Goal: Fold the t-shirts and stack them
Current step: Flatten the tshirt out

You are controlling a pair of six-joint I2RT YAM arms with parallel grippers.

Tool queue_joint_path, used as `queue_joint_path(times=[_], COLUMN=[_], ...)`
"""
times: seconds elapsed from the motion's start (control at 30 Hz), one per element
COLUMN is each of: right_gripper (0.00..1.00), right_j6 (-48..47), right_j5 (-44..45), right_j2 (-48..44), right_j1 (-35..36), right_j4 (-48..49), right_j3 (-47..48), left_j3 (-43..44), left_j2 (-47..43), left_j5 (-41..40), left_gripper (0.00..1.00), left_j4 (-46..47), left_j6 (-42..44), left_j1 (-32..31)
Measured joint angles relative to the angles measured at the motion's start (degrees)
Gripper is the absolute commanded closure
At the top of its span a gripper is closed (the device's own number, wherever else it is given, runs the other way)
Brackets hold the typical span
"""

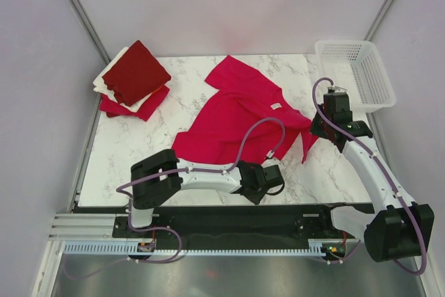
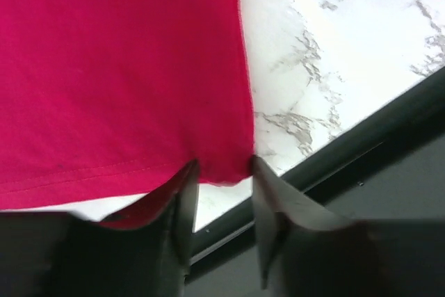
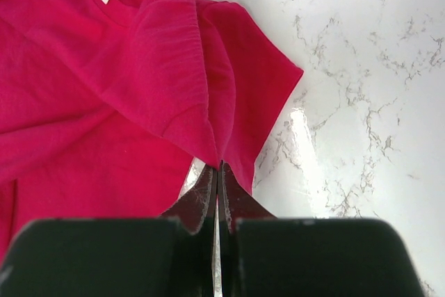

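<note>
The crimson t-shirt (image 1: 236,113) lay spread and rumpled across the middle of the marble surface (image 1: 139,151). At its near hem, the left end effector (image 2: 222,165) stood with its fingers apart, straddling the hem corner. The right end effector (image 3: 218,170) was closed, pinching the sleeve at the shirt's right side. A stack of folded t-shirts (image 1: 133,78) sat at the far left, and a white basket (image 1: 354,67) at the far right.
</note>
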Motion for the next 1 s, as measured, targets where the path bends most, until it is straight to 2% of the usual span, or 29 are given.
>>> queue_joint_path(times=[0.03, 0.07, 0.1, 0.17, 0.2, 0.43, 0.5, 0.6, 0.73, 0.83, 1.0], right_gripper=[0.99, 0.99, 0.99, 0.99, 0.99, 1.0, 1.0, 1.0, 1.0, 1.0, 1.0], right_j6=[0.0, 0.0, 0.0, 0.0, 0.0, 0.1, 0.2, 1.0, 2.5, 3.1, 3.1], right_j5=[0.0, 0.0, 0.0, 0.0, 0.0, -1.3, -3.0, -5.8, -8.8, -9.4, -8.0], right_j2=[0.1, 0.2, 0.3, 0.3, 0.3, 0.3, 0.3, -0.2, -3.3, -6.9, -14.9], right_j1=[0.0, 0.0, 0.0, 0.0, 0.0, 0.0, 0.0, -0.1, -0.1, -0.1, -0.1], right_j4=[0.0, 0.0, 0.0, 0.0, 0.0, -0.1, -1.3, -3.4, -6.3, -8.7, -10.1], right_j3=[0.0, 0.0, 0.0, 0.0, 0.0, 0.0, 0.9, 4.9, 14.3, 24.4, 40.8], left_j3=[0.0, 0.4, 0.5, 1.0, 1.3, -0.6, -2.8, -2.5, 9.7, 20.2, 35.7], left_j2=[0.7, 1.1, 1.3, 1.8, 2.1, -0.1, -4.4, -16.4, -34.4, -45.0, -55.8], left_j5=[-0.5, -1.5, -2.0, -3.0, -3.3, -4.5, -5.5, -9.2, -15.6, -18.4, -21.0], left_gripper=[0.68, 0.81, 0.88, 0.93, 0.98, 0.98, 0.98, 0.98, 0.98, 0.98, 0.98], left_j4=[0.1, -0.1, 0.4, 0.7, 0.7, 1.5, -1.5, -9.8, -20.9, -24.0, -27.9], left_j6=[0.0, 0.0, -0.1, 0.1, 0.1, 0.1, 0.1, 0.1, 0.1, 1.8, 7.9], left_j1=[0.0, 0.0, 0.0, 0.0, 0.0, -0.1, 0.0, 0.0, 0.0, 0.0, 0.0])
